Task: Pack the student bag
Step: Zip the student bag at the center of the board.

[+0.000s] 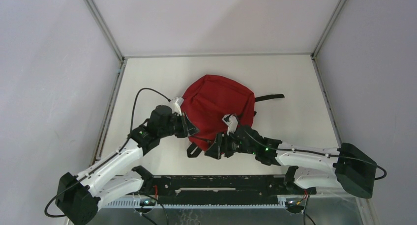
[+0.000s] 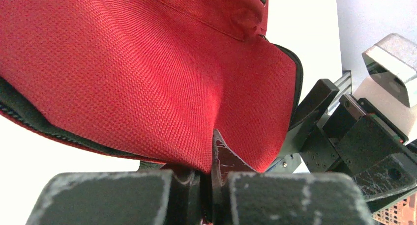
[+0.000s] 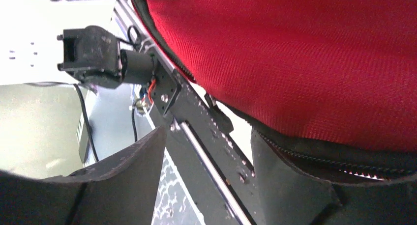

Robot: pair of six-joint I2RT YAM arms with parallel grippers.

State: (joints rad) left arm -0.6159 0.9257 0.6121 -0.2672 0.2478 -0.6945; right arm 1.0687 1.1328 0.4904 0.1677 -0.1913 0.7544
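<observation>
The student bag (image 1: 219, 107), a red woven-fabric backpack, lies in the middle of the top frame on a pale off-white table (image 1: 295, 122). Plain grey walls (image 1: 49, 63) close in on three sides, with metal frame posts (image 1: 101, 23) running up the corners. A black strap (image 1: 269, 97) trails off the bag's right side onto the table, and more black straps poke out at its lower edge. The left gripper (image 2: 212, 178) sits at the bag's left edge, its jaws pinched tight on a fold of the red fabric. The right gripper (image 3: 206, 151) is at the bag's lower edge with its jaws spread wide and nothing between them. The bag's black zipper trim (image 3: 314, 154) drapes over the finger at lower right of that frame. A black cable (image 1: 140, 95) loops above the left arm, and a black mounting rail (image 1: 221, 183) crosses the bottom of the top frame.
</observation>
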